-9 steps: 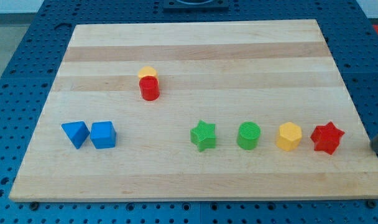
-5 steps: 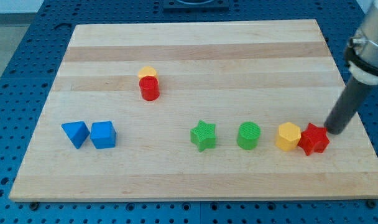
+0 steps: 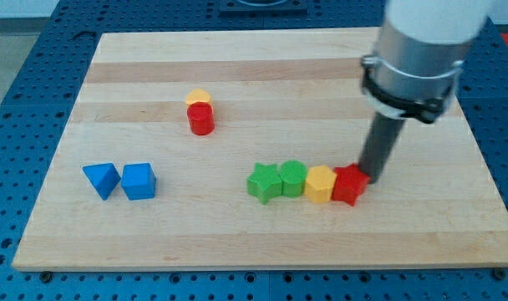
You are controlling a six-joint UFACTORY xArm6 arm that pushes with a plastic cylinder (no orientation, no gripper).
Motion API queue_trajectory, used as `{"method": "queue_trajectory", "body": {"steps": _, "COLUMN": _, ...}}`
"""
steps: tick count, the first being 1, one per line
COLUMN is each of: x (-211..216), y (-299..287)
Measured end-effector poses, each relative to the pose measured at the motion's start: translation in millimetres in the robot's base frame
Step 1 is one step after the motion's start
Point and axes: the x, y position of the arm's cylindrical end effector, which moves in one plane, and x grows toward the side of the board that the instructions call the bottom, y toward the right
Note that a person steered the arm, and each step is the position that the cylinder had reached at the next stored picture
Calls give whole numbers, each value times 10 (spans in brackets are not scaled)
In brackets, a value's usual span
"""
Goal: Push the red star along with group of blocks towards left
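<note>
The red star (image 3: 348,185) sits at the right end of a tight row with a yellow hexagon block (image 3: 320,184), a green cylinder (image 3: 292,178) and a green star (image 3: 263,183), all touching, right of the board's middle toward the view's bottom. My tip (image 3: 372,178) rests against the red star's right side. The dark rod rises from it to the arm's pale body at the view's top right.
A red cylinder (image 3: 201,119) with a yellow block (image 3: 199,98) touching it from behind stands left of centre. A blue triangle block (image 3: 101,180) and a blue cube (image 3: 139,181) sit side by side at the left. The wooden board (image 3: 262,67) lies on a blue perforated table.
My tip swept in from the right edge and moved left, pushing the red star into the yellow hexagon, then the green cylinder and green star, so the spaced row is now packed together and shifted left.
</note>
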Motion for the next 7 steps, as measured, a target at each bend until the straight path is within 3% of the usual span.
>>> {"method": "queue_trajectory", "body": {"steps": 2, "x": 270, "y": -70}}
{"method": "queue_trajectory", "body": {"steps": 4, "x": 520, "y": 252}}
{"method": "queue_trajectory", "body": {"steps": 5, "x": 520, "y": 103}}
{"method": "queue_trajectory", "body": {"steps": 7, "x": 520, "y": -861}}
